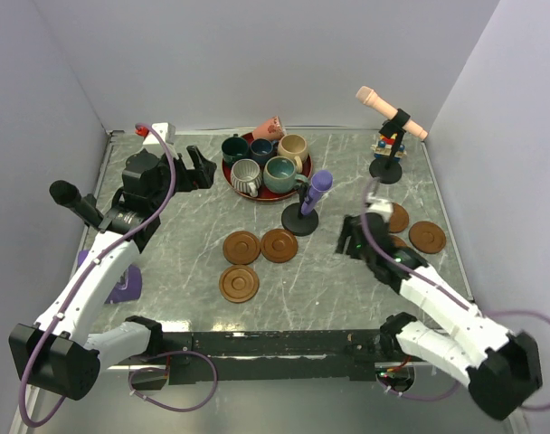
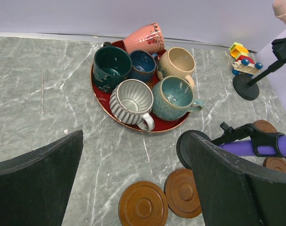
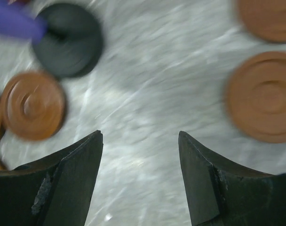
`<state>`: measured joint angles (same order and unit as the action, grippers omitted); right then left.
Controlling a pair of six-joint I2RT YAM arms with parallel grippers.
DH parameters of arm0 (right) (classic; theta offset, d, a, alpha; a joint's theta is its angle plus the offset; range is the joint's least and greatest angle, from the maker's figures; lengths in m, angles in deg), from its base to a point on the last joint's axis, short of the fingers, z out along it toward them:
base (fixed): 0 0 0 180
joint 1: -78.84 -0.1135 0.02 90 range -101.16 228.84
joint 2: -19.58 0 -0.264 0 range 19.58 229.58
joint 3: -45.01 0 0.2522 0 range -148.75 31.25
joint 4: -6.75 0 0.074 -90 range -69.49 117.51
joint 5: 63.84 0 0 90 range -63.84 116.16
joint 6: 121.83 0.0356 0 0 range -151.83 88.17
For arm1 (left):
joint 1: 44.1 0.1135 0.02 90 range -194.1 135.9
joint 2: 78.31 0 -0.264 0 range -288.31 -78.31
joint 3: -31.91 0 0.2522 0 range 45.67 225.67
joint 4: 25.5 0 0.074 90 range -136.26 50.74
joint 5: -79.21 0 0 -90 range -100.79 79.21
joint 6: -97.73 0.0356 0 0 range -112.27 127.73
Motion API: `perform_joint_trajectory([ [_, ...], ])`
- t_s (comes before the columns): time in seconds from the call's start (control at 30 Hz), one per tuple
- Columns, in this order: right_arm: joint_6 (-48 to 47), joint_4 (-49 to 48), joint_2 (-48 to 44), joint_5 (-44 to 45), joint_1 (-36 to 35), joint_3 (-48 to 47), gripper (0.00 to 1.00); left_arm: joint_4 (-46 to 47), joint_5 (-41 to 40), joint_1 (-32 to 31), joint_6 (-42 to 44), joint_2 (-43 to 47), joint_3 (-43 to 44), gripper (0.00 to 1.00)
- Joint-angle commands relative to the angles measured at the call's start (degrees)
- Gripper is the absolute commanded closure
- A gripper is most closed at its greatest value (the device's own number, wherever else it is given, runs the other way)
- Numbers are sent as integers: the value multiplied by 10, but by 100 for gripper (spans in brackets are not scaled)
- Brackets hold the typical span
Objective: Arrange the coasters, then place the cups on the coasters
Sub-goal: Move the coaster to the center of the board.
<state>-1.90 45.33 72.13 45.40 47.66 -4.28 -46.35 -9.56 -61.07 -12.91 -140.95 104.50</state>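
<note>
My right fingers [image 3: 77,179] are hanging spread and empty, coasters [image 3: 32,106] lying either side. My left fingers [image 2: 35,188] are gaping too, cups [image 2: 133,101] sitting ahead.

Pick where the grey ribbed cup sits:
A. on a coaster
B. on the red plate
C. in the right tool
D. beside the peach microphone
B: the grey ribbed cup stands on the red plate, next to the teal cup.

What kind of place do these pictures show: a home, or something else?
Most likely a robot test booth. Plain white walls enclose a marble-patterned table, two robot arms are bolted at its near edge, and the props look staged: mugs crowded on a red plate, toy microphones on stands.
</note>
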Motion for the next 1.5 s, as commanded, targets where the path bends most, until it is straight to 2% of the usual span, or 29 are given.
perform_joint_trajectory([
  [0.0, -77, -41, -22, -81, 135, 3, 28, 18, 3, -3, 0, 3, 2, 3],
  [0.17, -139, -12, 95, -176, 285, -103, 28, 18, -1, -3, 1, 1, 3, 3],
  [0.27, -158, -19, 167, -220, 336, -153, 25, 18, 8, -3, 2, 7, 3, 3],
  [0.33, -167, -24, 213, -216, 347, -188, 21, 23, -2, -3, 2, 9, -2, 3],
  [0.57, -206, 6, 403, -167, 354, -337, 22, 17, 0, -3, 3, 6, 2, 3],
  [0.83, -237, 37, 515, -159, 356, -441, 22, 16, 9, -4, 2, 6, 5, 3],
  [1.03, -220, 47, 549, -156, 356, -439, 23, 18, 5, -3, 2, 5, 4, 3],
  [1.47, -186, 50, 563, -170, 356, -401, 28, 17, 10, -4, -1, 2, 4, 3],
])
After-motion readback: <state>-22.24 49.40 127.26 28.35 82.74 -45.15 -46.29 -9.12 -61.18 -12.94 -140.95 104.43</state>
